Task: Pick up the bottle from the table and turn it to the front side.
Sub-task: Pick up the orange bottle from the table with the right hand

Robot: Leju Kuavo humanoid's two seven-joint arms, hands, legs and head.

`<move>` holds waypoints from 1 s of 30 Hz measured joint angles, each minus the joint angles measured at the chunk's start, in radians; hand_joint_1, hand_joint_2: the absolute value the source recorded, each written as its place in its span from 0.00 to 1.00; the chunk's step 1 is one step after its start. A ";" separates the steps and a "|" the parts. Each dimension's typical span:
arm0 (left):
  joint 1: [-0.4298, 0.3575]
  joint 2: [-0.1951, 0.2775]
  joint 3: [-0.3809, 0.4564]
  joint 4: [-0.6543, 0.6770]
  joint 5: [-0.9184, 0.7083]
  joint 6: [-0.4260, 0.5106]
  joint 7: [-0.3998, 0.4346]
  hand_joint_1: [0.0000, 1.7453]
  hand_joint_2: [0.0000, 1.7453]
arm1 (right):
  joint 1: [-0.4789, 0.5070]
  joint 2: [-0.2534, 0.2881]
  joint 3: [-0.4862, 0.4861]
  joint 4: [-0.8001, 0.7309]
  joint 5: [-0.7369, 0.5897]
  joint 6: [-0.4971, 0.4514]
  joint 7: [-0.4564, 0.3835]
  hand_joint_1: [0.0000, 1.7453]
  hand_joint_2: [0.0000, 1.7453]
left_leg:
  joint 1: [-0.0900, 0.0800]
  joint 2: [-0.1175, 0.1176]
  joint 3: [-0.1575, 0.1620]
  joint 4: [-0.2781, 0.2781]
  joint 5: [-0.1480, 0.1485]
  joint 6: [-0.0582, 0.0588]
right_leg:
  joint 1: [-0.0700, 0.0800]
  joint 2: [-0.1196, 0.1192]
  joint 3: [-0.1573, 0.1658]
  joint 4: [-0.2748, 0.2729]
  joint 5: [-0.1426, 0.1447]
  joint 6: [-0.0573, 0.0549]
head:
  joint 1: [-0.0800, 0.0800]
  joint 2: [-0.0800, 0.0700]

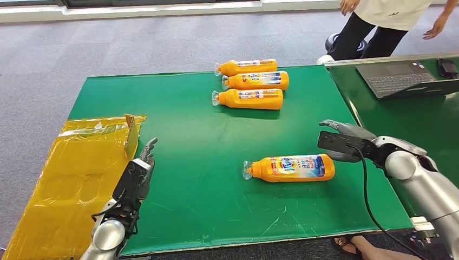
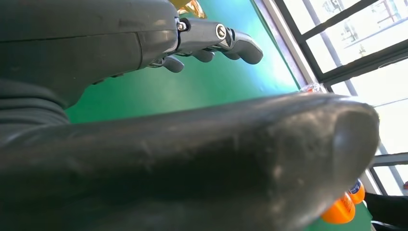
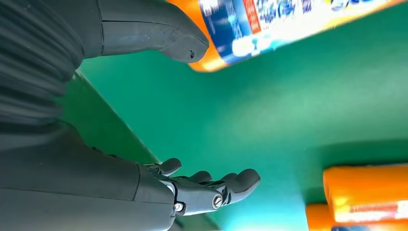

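Note:
An orange bottle [image 1: 290, 168] with a blue and white label lies on its side on the green table [image 1: 189, 146], cap toward the left. My right hand [image 1: 346, 142] hovers open just beyond its base end, fingers apart, holding nothing. In the right wrist view the same bottle [image 3: 269, 24] lies close by the thumb [image 3: 159, 33], not touching it. My left hand [image 1: 135, 179] rests open at the table's left edge, far from the bottle, and its fingers [image 2: 226, 41] are spread over the green cloth.
Three more orange bottles [image 1: 251, 82] lie in a row at the table's far side. Cardboard covered with yellow tape lies over the left end. A laptop [image 1: 403, 78] sits on a second table at right. A person [image 1: 389, 21] stands behind it.

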 joint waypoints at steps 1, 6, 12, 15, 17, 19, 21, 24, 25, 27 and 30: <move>0.004 0.001 0.000 -0.001 0.000 0.000 0.001 0.00 0.00 | 0.003 -0.012 0.003 -0.013 -0.040 0.015 0.025 0.00 1.00 | 0.000 0.000 0.000 0.000 0.000 0.000 | 0.000 0.000 0.000 0.000 0.000 0.000 | 0.000 0.000; 0.020 0.008 0.000 -0.007 0.000 0.000 0.006 0.00 0.00 | 0.007 -0.107 0.016 -0.089 -0.260 0.089 0.137 0.00 1.00 | -0.001 0.000 -0.001 0.000 0.000 0.000 | -0.001 0.000 -0.001 0.000 0.000 0.000 | 0.000 0.000; 0.022 0.010 -0.001 -0.006 0.000 0.000 0.007 0.00 0.00 | 0.014 -0.177 0.035 -0.129 -0.467 0.132 0.143 0.00 1.00 | -0.001 0.001 0.000 0.000 0.000 0.000 | -0.001 0.001 -0.001 0.000 0.000 0.000 | 0.000 0.000; 0.016 0.010 -0.008 -0.001 0.007 0.000 0.008 0.00 0.00 | 0.020 -0.169 0.067 -0.120 -0.472 0.124 0.096 0.00 1.00 | -0.001 0.001 0.000 0.000 0.000 0.000 | 0.000 0.001 0.000 0.000 0.000 0.000 | 0.000 0.000; 0.005 0.010 -0.017 0.005 0.014 0.001 0.009 0.00 0.00 | 0.022 -0.143 0.098 -0.097 -0.445 0.108 0.065 0.00 1.00 | 0.000 0.001 0.000 0.000 0.000 0.000 | 0.001 0.001 0.000 0.000 0.000 0.000 | 0.000 0.000; -0.007 0.009 -0.026 0.012 0.019 0.002 0.012 0.00 0.00 | 0.030 -0.109 0.125 -0.068 -0.420 0.088 0.039 0.00 1.00 | 0.000 0.001 0.000 0.000 0.000 0.000 | 0.001 0.001 0.000 0.000 0.000 0.000 | 0.000 0.000; -0.015 0.009 -0.034 0.017 0.020 0.003 0.015 0.00 0.00 | 0.045 -0.080 0.146 -0.042 -0.405 0.070 0.020 0.00 1.00 | 0.001 0.000 0.000 0.000 0.000 0.000 | 0.001 0.000 0.000 0.000 0.000 0.000 | 0.000 0.000; -0.016 0.008 -0.042 0.021 0.022 0.004 0.016 0.00 0.00 | 0.075 -0.059 0.161 -0.027 -0.395 0.053 -0.007 0.00 1.00 | 0.001 0.000 0.000 0.000 0.000 0.000 | 0.001 0.000 0.000 0.000 0.000 0.000 | 0.000 0.000; -0.015 0.008 -0.042 0.022 0.023 0.005 0.017 0.00 0.00 | 0.082 -0.056 0.162 -0.026 -0.391 0.049 -0.015 0.00 1.00 | 0.001 0.000 0.001 0.000 0.000 0.000 | 0.001 0.000 0.000 0.000 0.000 0.000 | 0.000 0.000; -0.015 0.008 -0.043 0.025 0.027 0.008 0.018 0.00 0.00 | 0.087 -0.052 0.163 -0.024 -0.373 0.046 -0.027 0.00 1.00 | 0.001 0.001 0.001 0.000 -0.001 0.000 | 0.001 0.002 0.001 0.000 0.000 0.000 | 0.000 0.000; -0.011 0.008 -0.044 0.026 0.030 0.015 0.018 0.00 0.00 | 0.082 -0.045 0.166 -0.016 -0.238 -0.013 -0.055 0.00 1.00 | 0.001 0.002 0.002 0.000 -0.001 0.001 | 0.001 0.002 0.001 0.000 0.000 0.000 | 0.000 0.000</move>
